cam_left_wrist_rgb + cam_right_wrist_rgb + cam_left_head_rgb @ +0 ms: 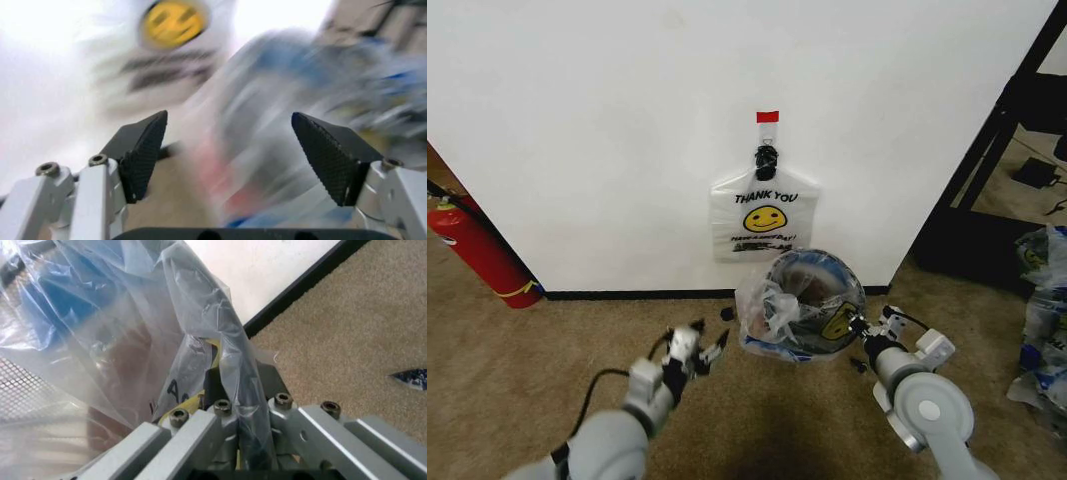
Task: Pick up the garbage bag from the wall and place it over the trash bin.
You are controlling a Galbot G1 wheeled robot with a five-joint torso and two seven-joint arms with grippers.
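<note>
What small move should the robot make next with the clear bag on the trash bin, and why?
Probably bring the open left claw toward the loose, bunched left side of the garbage bag to grip it. The right claw is shut on the bag at the right rim of the trash bin, while the left side sags beside the bin, so the mouth needs a second hold to spread.

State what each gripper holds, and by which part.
The right gripper is shut on the garbage bag, pinching a gathered fold at its right edge beside the trash bin. The left gripper is open, holding nothing.
</note>
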